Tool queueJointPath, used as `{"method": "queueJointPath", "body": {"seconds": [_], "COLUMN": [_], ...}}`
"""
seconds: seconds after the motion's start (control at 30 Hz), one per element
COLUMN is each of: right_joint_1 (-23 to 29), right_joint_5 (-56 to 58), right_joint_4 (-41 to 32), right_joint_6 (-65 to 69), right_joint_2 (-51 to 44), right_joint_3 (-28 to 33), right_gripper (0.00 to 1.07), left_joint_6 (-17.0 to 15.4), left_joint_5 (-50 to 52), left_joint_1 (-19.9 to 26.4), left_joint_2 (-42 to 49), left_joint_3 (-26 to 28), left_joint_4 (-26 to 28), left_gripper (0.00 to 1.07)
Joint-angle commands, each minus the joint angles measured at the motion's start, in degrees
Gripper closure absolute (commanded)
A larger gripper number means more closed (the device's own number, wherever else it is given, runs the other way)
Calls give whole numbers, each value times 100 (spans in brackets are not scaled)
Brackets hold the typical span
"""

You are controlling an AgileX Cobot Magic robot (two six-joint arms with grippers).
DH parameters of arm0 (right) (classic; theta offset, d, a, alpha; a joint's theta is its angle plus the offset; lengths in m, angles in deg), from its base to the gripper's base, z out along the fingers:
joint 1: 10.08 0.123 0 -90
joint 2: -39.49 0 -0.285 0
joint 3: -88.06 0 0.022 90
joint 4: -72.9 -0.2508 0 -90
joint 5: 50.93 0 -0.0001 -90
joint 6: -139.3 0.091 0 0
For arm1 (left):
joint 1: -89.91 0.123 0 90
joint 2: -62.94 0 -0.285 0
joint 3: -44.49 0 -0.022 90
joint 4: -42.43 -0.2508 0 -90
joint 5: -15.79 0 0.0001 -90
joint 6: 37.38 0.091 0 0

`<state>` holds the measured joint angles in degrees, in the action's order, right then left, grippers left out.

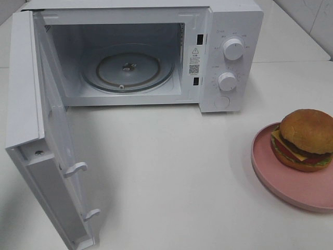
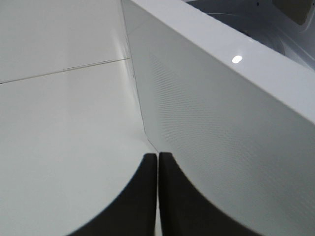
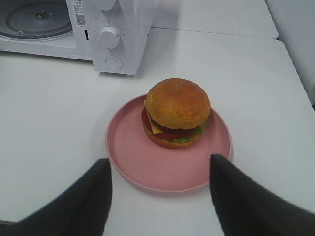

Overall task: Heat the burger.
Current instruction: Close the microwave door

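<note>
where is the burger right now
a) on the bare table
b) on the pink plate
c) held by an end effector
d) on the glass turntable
b, the burger sits on the pink plate out on the table, and the microwave's turntable is bare.

QR code and warning-triangle sticker (image 1: 194, 61) on the microwave (image 1: 229, 21) front frame; print illegible.
</note>
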<state>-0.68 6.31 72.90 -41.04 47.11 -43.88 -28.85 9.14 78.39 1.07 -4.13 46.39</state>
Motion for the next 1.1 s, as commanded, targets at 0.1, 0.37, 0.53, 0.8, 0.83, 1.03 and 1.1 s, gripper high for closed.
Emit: {"method": "queueJointPath", "body": {"seconds": [0.1, 0.37, 0.53, 0.8, 0.83, 1.03, 1.1], "right_joint_1": [-29, -29, -29, -29, -29, -29, -29], "right_joint_5": [-40, -40, -40, -40, -40, -40, -40], "right_joint_4": [29, 29, 29, 29, 29, 29, 29], "right_joint_6": [34, 34, 34, 34, 34, 34, 34], "right_joint_2": [-178, -178, -178, -178, -178, -178, -178], "right_joint_3": [11, 11, 11, 11, 11, 11, 11], "right_gripper": [53, 53, 53, 53, 53, 53, 53], "left_joint_6": [17, 0, -52, -665, -773, -854, -854], "left_joint_5": [1054, 2206, 2727, 3019, 3019, 3019, 3025], "left_joint_1": [0, -29, -29, -29, -29, -29, -34], "left_joint_2": [-974, -1937, -2378, -3014, -3168, -3558, -3701], "left_joint_3": [-17, -11, -11, 355, 516, 865, 991], "left_joint_4": [17, -258, -756, -1312, -1421, -1656, -1662], "left_gripper": [106, 106, 106, 106, 106, 106, 106]}}
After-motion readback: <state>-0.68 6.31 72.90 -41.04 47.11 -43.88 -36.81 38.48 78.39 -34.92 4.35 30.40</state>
